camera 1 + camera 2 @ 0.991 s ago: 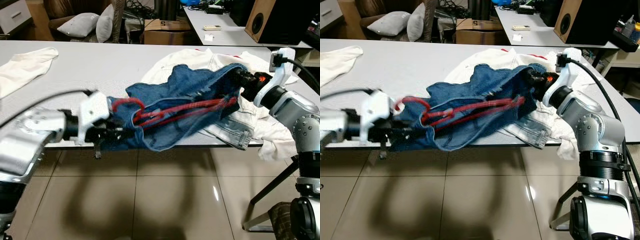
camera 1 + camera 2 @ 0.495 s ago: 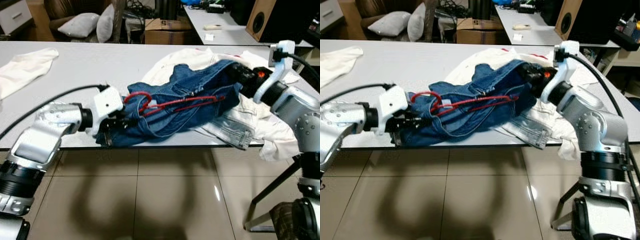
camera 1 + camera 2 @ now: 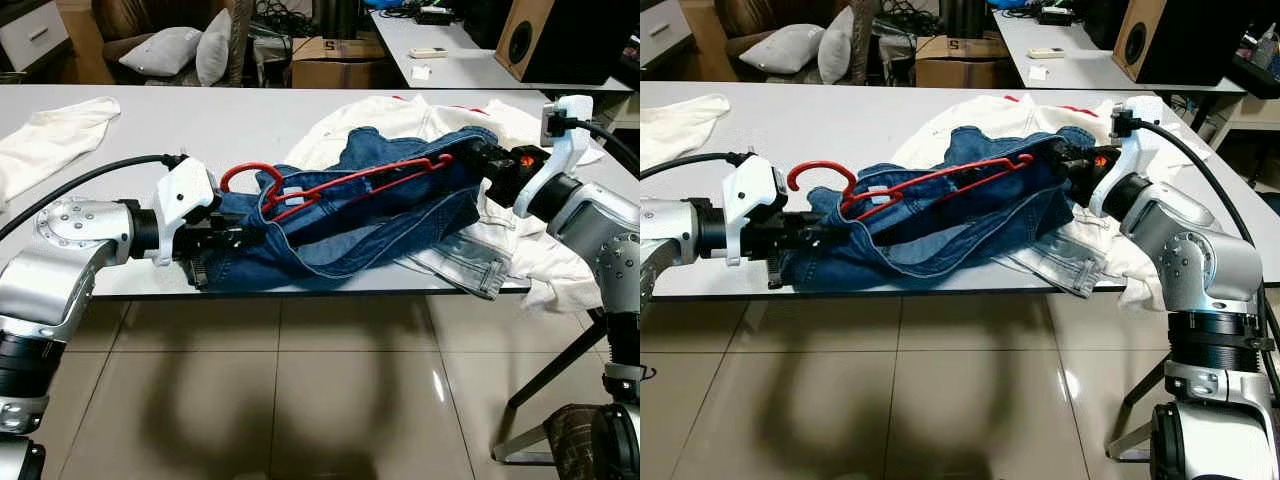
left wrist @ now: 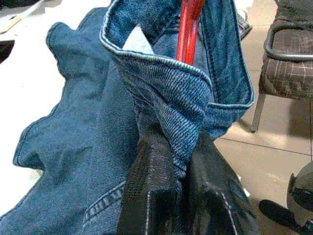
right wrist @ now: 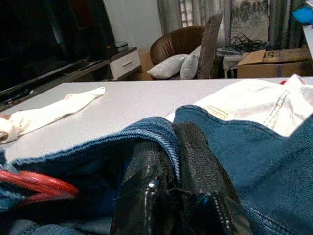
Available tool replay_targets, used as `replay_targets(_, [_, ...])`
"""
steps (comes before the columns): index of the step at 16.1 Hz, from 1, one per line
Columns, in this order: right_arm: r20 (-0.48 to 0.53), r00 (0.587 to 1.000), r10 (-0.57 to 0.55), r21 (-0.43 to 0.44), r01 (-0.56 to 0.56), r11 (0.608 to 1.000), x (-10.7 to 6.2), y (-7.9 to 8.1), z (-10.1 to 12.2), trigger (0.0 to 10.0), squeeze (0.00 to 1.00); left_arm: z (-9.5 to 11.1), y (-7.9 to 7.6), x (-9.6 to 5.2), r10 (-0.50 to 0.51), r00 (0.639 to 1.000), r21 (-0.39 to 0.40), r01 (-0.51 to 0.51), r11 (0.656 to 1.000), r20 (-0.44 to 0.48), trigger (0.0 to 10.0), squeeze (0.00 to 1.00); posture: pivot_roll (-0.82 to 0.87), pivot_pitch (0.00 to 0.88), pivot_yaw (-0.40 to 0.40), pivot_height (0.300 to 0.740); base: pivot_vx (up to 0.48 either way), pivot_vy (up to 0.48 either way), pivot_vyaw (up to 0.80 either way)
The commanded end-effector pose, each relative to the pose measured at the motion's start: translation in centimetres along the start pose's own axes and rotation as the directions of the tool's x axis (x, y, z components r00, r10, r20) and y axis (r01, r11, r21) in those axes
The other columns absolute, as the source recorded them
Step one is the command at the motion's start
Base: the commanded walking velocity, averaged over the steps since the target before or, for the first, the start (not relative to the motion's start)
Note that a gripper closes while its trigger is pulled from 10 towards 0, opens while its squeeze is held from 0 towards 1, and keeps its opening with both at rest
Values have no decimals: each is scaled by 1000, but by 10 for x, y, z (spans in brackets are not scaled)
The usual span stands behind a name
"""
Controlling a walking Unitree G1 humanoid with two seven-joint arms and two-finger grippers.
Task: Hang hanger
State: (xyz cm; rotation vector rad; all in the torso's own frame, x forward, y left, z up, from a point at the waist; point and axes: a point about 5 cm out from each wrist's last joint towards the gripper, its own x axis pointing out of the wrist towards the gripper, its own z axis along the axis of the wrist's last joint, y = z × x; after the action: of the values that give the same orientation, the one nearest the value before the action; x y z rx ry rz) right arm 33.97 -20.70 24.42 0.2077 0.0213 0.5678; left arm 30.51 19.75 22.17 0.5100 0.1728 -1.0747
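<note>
Now red hanger (image 3: 340, 185) inside jeans (image 3: 330, 235), stretched between left gripper (image 4: 178, 161) and right gripper (image 5: 173, 147), both pinching denim.

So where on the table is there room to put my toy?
Bare table lies between the white cloth at the left and the jeans. The right end is crowded with white clothes.

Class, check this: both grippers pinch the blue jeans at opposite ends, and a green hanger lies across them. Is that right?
One detail is wrong: the hanger is red, not green, as the left eye view shows. The rest holds: the left gripper and right gripper each pinch the blue jeans at opposite ends.
</note>
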Motion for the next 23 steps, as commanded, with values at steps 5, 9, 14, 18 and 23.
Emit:
replay_targets(5, [35, 998, 53, -30, -52, 998, 4, 16, 13, 0, 0, -14, -3, 26, -2, 988, 26, 6, 1000, -154, 0, 0, 15, 0, 11, 740, 0, 0, 0])
replay_targets(9, [42, 998, 54, -53, -52, 997, -1, 19, 19, 0, 0, -13, 19, 34, 178, 962, 36, -175, 984, -209, 0, 0, 7, 0, 28, 740, 0, 0, 0])
replay_targets(14, [129, 990, -65, 0, 65, 998, 0, 13, 37, 0, 0, -5, -6, 48, 76, 973, 177, -38, 984, -217, 0, 0, -3, 0, 31, 740, 0, 0, 0])
replay_targets(18, [171, 971, -164, 162, 137, 977, 3, -1, 40, 0, 0, -12, -23, 51, 88, 961, 301, -5, 954, -263, 0, 0, -1, 0, 25, 740, 0, 0, 0])
replay_targets(23, [167, 979, -117, 247, 73, 966, 5, 5, 36, 0, 0, -36, -8, 51, 353, 873, 410, -201, 890, -338, 0, 0, -1, 0, 18, 740, 0, 0, 0])
